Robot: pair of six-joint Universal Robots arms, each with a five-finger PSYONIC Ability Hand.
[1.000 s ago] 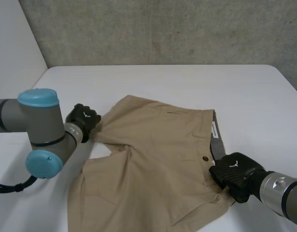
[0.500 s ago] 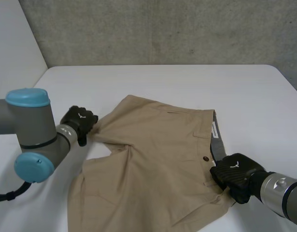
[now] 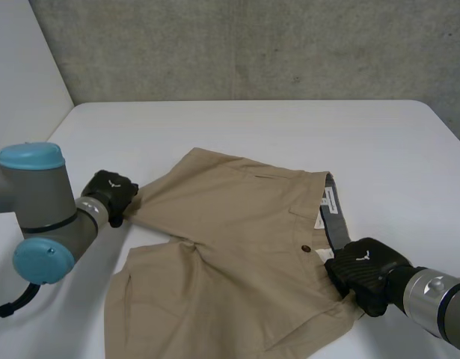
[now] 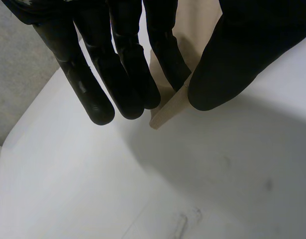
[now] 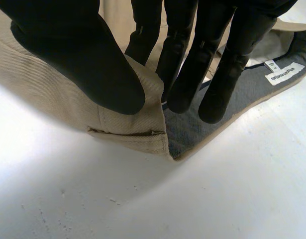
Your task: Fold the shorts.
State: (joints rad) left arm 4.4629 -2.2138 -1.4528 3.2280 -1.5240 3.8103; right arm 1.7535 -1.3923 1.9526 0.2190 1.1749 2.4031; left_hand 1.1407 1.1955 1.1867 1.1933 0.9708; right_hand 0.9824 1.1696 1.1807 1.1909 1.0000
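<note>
The tan shorts (image 3: pixel 237 254) lie spread at the head view's lower middle on the white worktop (image 3: pixel 252 127). The left hand (image 3: pixel 110 196), at centre left, pinches a leg-hem corner, and the right hand (image 3: pixel 362 275), at lower right, pinches the waistband end. The left wrist view, unlike the head view, shows that pinch taking just the hem's tip, so a pull may well slip it free.

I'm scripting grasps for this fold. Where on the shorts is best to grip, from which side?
Likely grip the shorts at outer corners, from the sides: the left hand pinches a leg hem corner, the right hand the waistband corner. Those thick sewn edges suit a pinch.
</note>
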